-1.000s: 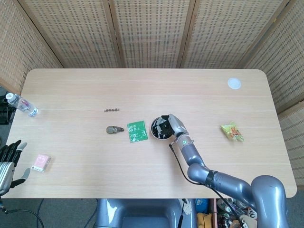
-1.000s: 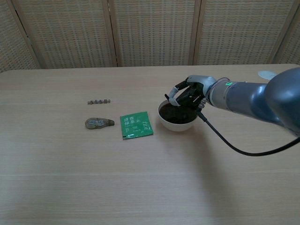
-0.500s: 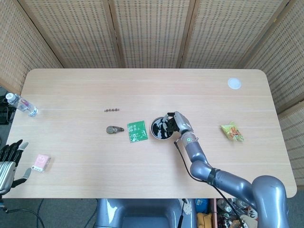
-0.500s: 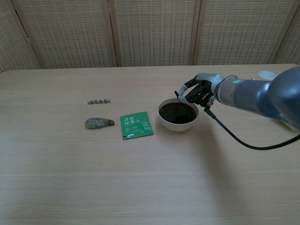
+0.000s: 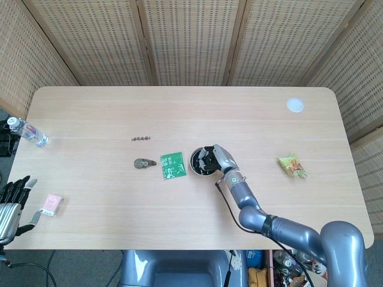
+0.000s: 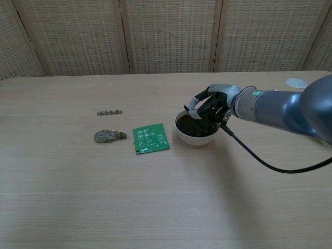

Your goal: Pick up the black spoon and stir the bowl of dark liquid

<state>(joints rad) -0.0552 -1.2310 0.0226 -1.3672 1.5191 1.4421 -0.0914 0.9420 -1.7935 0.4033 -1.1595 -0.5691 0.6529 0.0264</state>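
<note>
R hand (image 6: 210, 105) over white bowl (image 6: 194, 136) of dark liquid (image 6: 193, 126), fingers curled on black spoon (image 6: 199, 115), tip in liquid. L hand (image 5: 11, 202) off table edge, fingers apart, holding nothing.

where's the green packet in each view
Head view: green packet lies just left of centre, directly left of the white bowl.
Chest view: it lies left of centre, again directly left of the bowl.
Shared landmark: the bowl of dark liquid.

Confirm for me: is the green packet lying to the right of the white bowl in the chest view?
No, the green packet lies flat on the table to the left of the white bowl, between it and a small brownish object.
</note>
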